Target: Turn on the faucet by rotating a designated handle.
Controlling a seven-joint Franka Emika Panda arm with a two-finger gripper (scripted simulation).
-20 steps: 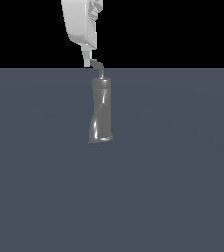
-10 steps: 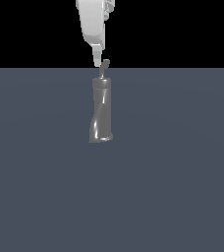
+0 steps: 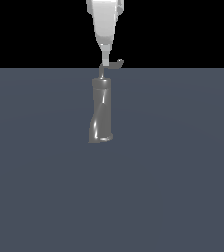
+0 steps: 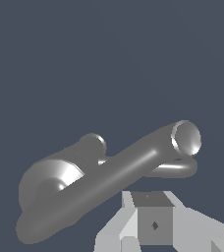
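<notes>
The faucet (image 3: 102, 112) is a shiny grey twisted column standing on the dark floor. Above its collar the thin bent handle (image 3: 112, 65) reaches toward the exterior view's right and ends in a small hooked tip. My white gripper (image 3: 105, 55) comes straight down from above. Its narrow tip sits just over the handle's inner end, touching it or nearly so. In the wrist view the handle (image 4: 128, 167) runs as a long grey tube with an open end, crossing the faucet's top (image 4: 52, 183). My gripper (image 4: 153, 224) lies close beside it, fingers together and holding nothing.
A flat dark grey-blue floor (image 3: 182, 187) spreads all around the faucet. A black background fills the space above the floor's far edge. No other objects are in view.
My gripper has shifted toward the exterior view's right. The handle has swung with it, so its hooked tip now sticks out to the right of the column.
</notes>
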